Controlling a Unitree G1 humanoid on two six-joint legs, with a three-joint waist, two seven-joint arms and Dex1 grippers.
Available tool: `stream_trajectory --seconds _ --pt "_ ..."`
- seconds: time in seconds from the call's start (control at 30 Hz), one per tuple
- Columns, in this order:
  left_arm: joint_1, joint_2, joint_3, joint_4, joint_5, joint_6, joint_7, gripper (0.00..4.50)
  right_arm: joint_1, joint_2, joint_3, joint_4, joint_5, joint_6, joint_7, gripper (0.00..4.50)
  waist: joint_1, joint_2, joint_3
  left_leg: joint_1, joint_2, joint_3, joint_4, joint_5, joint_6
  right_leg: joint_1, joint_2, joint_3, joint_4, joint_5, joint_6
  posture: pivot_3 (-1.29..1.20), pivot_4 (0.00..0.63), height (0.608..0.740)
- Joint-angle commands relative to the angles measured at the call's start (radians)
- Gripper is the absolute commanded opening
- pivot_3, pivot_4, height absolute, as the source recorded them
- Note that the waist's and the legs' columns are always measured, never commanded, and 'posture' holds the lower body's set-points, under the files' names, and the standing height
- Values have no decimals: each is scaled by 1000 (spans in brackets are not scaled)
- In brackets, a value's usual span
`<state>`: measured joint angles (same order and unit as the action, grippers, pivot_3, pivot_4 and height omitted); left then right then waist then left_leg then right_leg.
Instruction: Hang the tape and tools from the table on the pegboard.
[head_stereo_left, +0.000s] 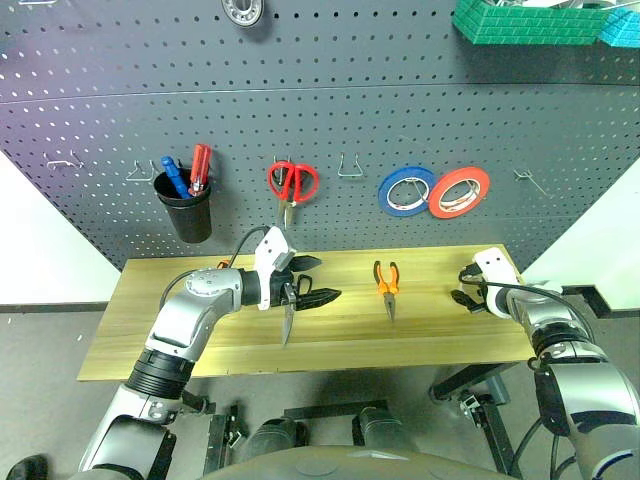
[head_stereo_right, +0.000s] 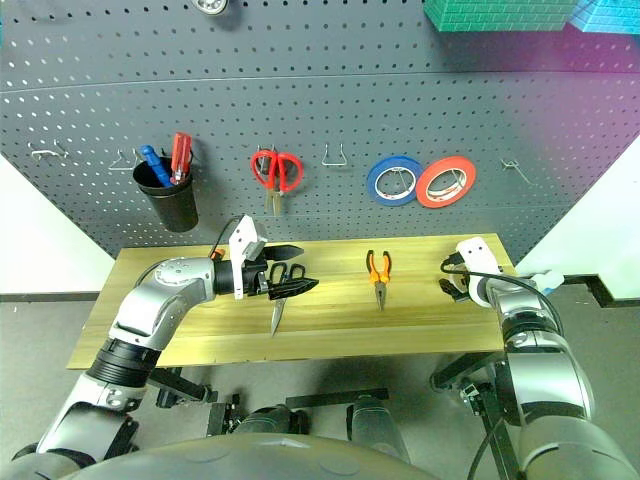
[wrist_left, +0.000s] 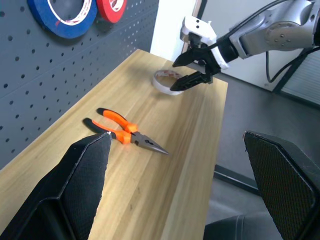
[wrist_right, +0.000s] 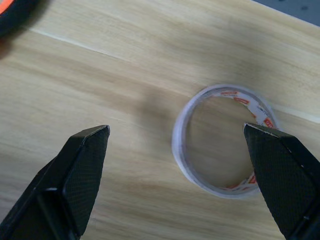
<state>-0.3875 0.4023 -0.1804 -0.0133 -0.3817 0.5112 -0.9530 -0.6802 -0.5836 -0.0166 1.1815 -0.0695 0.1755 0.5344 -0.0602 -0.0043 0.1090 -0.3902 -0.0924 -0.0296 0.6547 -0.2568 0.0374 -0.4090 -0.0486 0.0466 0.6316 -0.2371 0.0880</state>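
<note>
Lying flat on the table (wrist_right: 100, 65), the tape (wrist_right: 223, 141) sits between the spread-wide right tool's (wrist_right: 180, 180) fingers.

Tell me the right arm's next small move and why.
Probably lower the right gripper so its open fingers straddle the tape wall, then close. The tape lies flat on the table, just under the gripper, with one finger over its rim and nothing yet held.

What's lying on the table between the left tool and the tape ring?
The orange-handled pliers lie there, flat on the table, roughly midway. In the left wrist view, bare wood separates them from the tape, where the open right tool hovers.
</note>
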Motion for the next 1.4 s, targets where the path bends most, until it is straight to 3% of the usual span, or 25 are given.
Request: stream_trajectory --seconds 0.03,0.97,1.4 --pt "-1 5 24 -35 -7 -18 7 4424 -38 4 -7 7 1 19 -9 4500 3 0 0 0 0 0 -1 0 0 0 0 0 0 0 0 -8 99 740" --pt "25 24 43 -82 -23 1 33 4424 -79 18 -60 89 44 154 -47 4500 19 0 5 0 0 0 -7 0 0 -2 0 0 -2 0 0 21 122 740" --pt "84 34 99 -194 -78 43 90 4424 -73 10 -63 88 38 140 -46 4500 22 -2 65 -2 0 0 -7 1 1 -3 -1 0 -3 0 0 33 202 740"
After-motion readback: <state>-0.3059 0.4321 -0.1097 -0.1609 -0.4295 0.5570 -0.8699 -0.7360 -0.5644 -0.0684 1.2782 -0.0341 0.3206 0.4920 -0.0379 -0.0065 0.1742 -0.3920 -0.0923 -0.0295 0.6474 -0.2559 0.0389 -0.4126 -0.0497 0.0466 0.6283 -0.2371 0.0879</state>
